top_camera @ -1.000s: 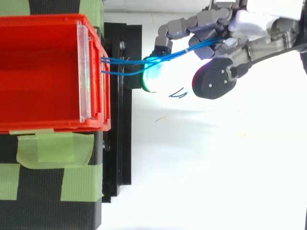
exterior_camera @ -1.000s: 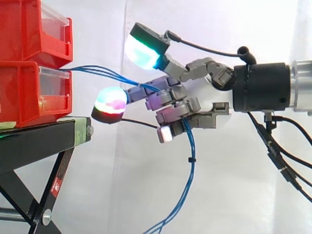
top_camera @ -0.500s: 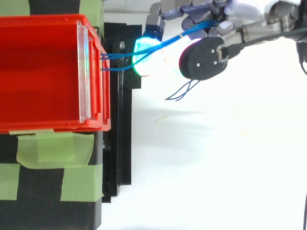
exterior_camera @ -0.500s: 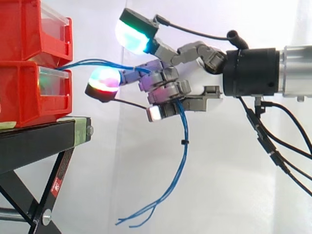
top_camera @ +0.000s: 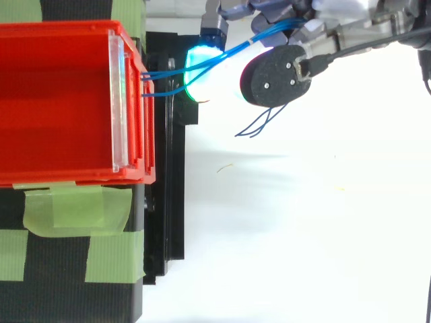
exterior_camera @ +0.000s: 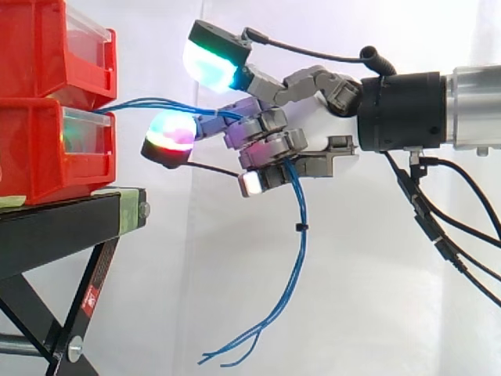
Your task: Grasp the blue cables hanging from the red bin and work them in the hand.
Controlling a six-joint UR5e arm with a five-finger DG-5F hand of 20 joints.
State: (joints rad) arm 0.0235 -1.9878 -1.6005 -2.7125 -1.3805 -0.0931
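Several thin blue cables (exterior_camera: 300,235) run from the front of the lower of two stacked red plastic bins (exterior_camera: 39,149) across a short gap into the robot's grey jointed hand (exterior_camera: 313,145). The fingers (exterior_camera: 264,147) are curled round the bundle and grip it. Below the hand the cables hang in a long curve, their loose ends splayed near the bottom of the side view. A straighter finger, its pad glowing red and green, reaches toward the bin just under the strands. Another pad, green and cyan, stands raised above them. The bins sit on a black metal stand (exterior_camera: 63,223), patched with green tape (top_camera: 74,208), before a white curtain (exterior_camera: 352,313).
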